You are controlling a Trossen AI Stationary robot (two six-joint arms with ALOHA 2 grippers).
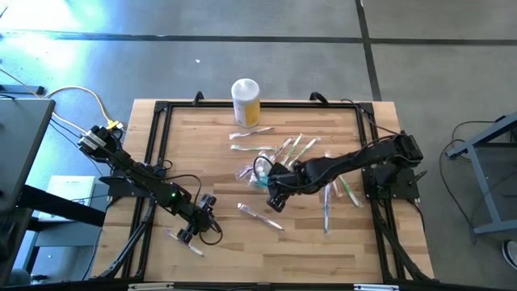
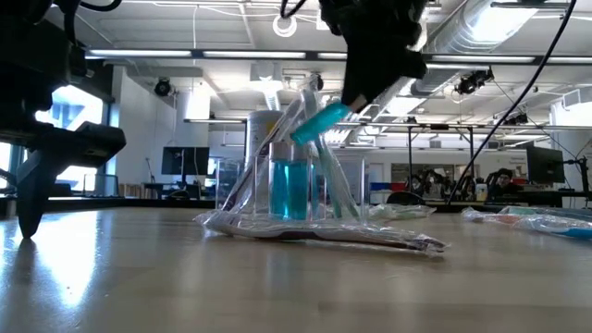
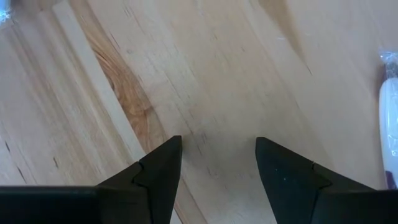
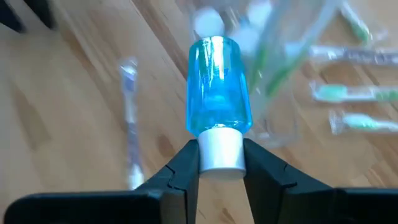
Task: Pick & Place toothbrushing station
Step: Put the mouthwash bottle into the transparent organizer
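Observation:
My right gripper [image 4: 221, 163] is shut on a small blue see-through bottle [image 4: 217, 84] with a white cap. In the low view the bottle [image 2: 321, 121] hangs tilted just above the clear toothbrushing station [image 2: 347, 190]. That station stands on the wood, with another blue bottle [image 2: 289, 185] inside and wrapped toothbrushes leaning in it. From above, the held bottle [image 1: 260, 184] shows near the table's middle. My left gripper [image 1: 194, 229] waits open low over the near left of the table, beside a wrapped toothbrush [image 3: 390, 124]. My right gripper pinches the bottle's white cap [image 4: 221, 152] between its two fingers. The fingers slant down from above. The bottle sticks out past the fingertips, tilted, its blue body lower than the cap and clear of the table.
A yellow jar with a white lid [image 1: 245, 102] stands at the far edge. Wrapped toothbrushes lie scattered around the middle and right of the table [image 1: 299, 149] [image 1: 327, 206], and one lies nearer the front [image 1: 258, 216]. A black frame [image 1: 157, 129] borders the wooden top.

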